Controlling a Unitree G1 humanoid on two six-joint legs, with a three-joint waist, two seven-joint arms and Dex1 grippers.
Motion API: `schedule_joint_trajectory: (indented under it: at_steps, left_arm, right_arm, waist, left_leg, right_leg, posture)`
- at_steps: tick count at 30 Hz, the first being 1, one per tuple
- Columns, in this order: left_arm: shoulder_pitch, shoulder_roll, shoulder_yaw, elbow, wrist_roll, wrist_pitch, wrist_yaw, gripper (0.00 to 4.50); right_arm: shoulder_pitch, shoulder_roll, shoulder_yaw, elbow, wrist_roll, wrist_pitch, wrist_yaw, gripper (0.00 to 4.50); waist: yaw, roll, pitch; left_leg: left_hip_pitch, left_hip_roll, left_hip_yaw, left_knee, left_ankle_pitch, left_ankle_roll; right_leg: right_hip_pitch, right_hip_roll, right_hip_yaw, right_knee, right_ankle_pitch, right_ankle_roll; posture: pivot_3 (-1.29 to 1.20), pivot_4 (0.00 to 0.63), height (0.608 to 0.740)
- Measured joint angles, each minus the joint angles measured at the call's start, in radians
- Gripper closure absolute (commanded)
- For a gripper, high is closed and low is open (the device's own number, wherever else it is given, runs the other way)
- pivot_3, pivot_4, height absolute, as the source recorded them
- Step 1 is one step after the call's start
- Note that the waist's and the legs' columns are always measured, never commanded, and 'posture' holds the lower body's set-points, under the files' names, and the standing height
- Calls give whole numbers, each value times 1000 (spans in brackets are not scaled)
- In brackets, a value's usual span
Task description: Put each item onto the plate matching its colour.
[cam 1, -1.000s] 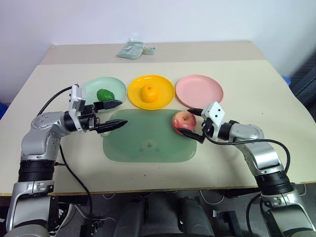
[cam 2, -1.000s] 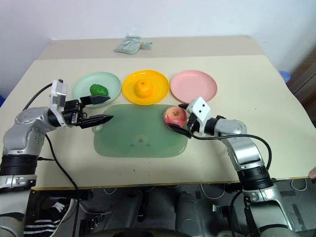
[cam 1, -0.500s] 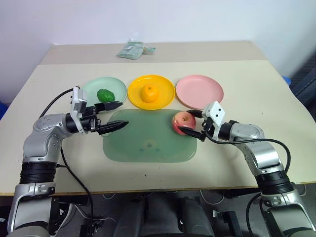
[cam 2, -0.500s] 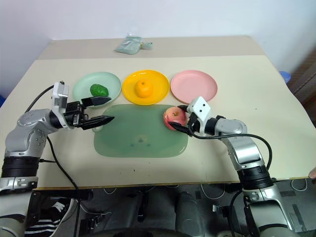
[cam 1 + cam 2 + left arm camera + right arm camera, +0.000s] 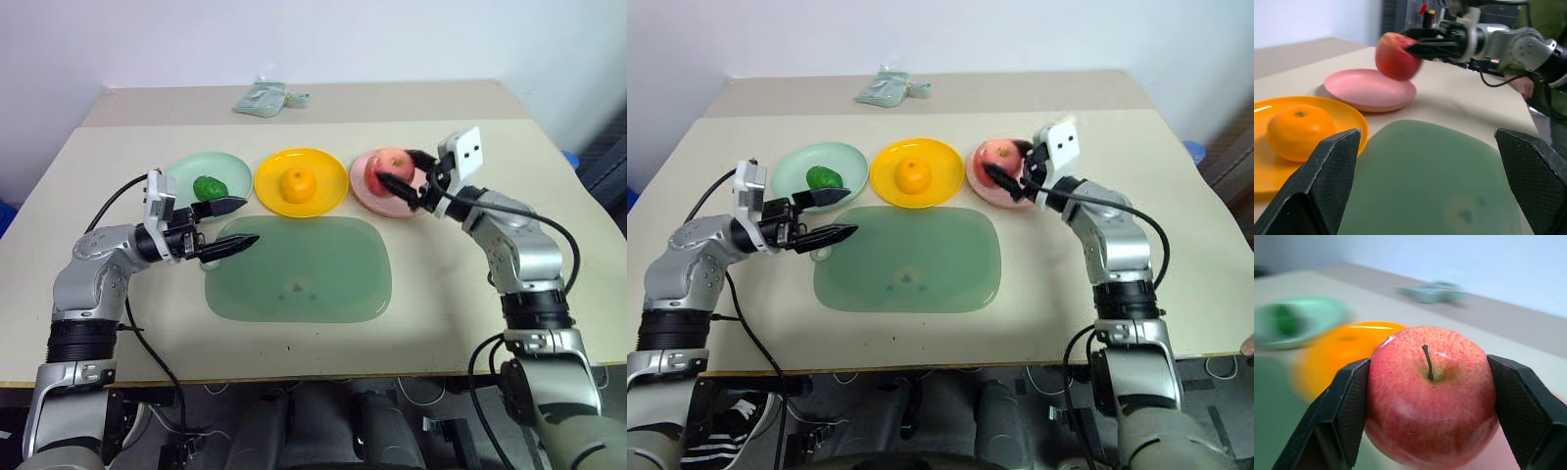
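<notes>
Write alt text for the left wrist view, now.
The right gripper holds a red apple just above the pink plate, seen between the left gripper's wide-open fingers. An orange sits on the yellow plate, and the translucent green board lies in front.

3 plates (image 5: 207,168), 3 fruits (image 5: 297,184), 1 board (image 5: 323,279), 1 pkt (image 5: 260,99)

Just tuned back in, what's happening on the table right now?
The right gripper is shut on the apple and holds it above the pink plate, not yet set down. The orange sits on the yellow plate and the green fruit on the mint plate. The left gripper hangs open at the green board's edge, holding nothing.
</notes>
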State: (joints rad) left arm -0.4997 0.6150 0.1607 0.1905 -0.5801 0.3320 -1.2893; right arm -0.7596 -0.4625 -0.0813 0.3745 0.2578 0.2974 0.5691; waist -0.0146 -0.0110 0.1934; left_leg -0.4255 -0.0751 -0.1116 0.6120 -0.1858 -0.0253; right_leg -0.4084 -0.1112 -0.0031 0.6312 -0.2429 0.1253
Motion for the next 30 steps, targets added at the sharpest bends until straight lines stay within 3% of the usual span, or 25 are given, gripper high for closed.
schedule_joint_trajectory:
  at_steps: [10, 12, 13, 19, 24, 30]
  left_arm:
    - [-17, -31, 3, 14, 7, -61, 65, 0]
    - [-17, -31, 3, 14, 7, -64, 71, 0]
    - [-17, -31, 3, 14, 7, -64, 72, 0]
    - [-16, -29, 10, 14, 7, -66, 75, 0]
    - [-17, -30, 11, 15, 7, -70, 74, 0]
    - [-21, -25, 13, 39, 8, -83, 64, 0]
  right_arm:
    - [-126, 67, 27, 463, -138, -246, -84, 1386]
    - [-146, 67, 27, 498, -144, -266, -77, 397]
    - [-158, 68, 25, 513, -143, -272, -69, 122]
    - [-172, 68, 5, 531, -138, -331, -69, 50]
    - [-141, 66, -68, 428, -40, -370, 32, 50]
    - [132, 45, -70, -28, 184, -296, 350, 50]
  waist:
    - [-12, 0, 0]
    - [-16, 1, 0]
    - [-18, 1, 0]
    - [-28, 1, 0]
    - [-30, 1, 0]
    - [-22, 1, 0]
  left_leg:
    - [0, 0, 1, -2, 0, 0]
    - [0, 0, 1, -1, 0, 0]
    - [0, 0, 1, -1, 0, 0]
    - [0, 0, 1, -1, 0, 0]
    - [0, 0, 1, -1, 0, 0]
    - [0, 1, 0, -1, 0, 0]
  right_leg:
    - [-1, 1, 1, 0, 0, 1]
    - [-1, 1, 1, 0, 0, 1]
    - [-1, 1, 1, 1, 0, 1]
    - [-1, 1, 1, 1, 0, 1]
    - [-1, 2, 1, 1, 0, 1]
    - [0, 3, 1, 1, 1, 1]
  posture:
    - [0, 150, 740]
    - [0, 150, 740]
    - [0, 150, 740]
    - [0, 150, 740]
    - [0, 150, 740]
    - [0, 150, 740]
